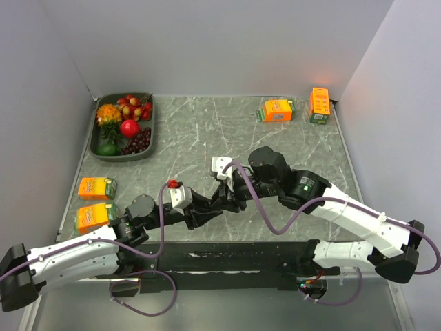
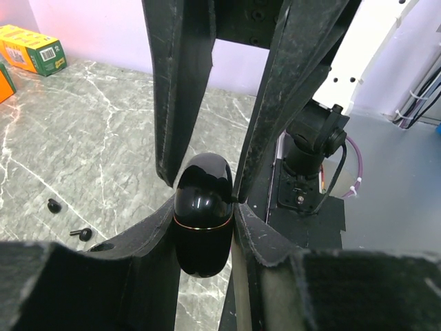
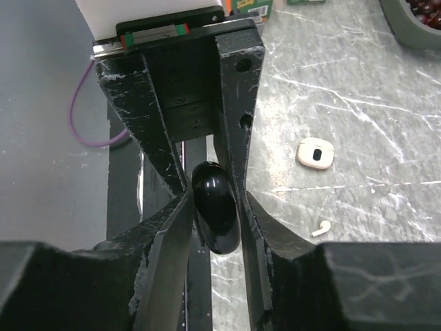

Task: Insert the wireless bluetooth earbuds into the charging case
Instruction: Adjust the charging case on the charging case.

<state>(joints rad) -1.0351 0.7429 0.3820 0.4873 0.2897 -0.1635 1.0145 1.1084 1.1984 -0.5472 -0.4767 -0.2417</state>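
A glossy black oval charging case (image 2: pixel 202 214) hangs above the table, pinched from both ends. My left gripper (image 2: pixel 204 203) is shut on it; in the top view that gripper (image 1: pixel 207 210) meets my right gripper (image 1: pixel 231 196) near the table's front middle. The right gripper (image 3: pixel 216 195) has both fingers pressed against the same case (image 3: pixel 216 207). Two black earbuds (image 2: pixel 54 205) (image 2: pixel 83 234) lie loose on the marble to the right. In the right wrist view a white charging case (image 3: pixel 316 152) rests on the table with one white earbud (image 3: pixel 318 229) near it.
A grey tray of fruit (image 1: pixel 124 127) stands at the back left. Orange cartons sit at the back right (image 1: pixel 278 109) (image 1: pixel 319 105) and at the left edge (image 1: pixel 96 187) (image 1: pixel 95 216). A black strip (image 1: pixel 227 258) runs along the front edge.
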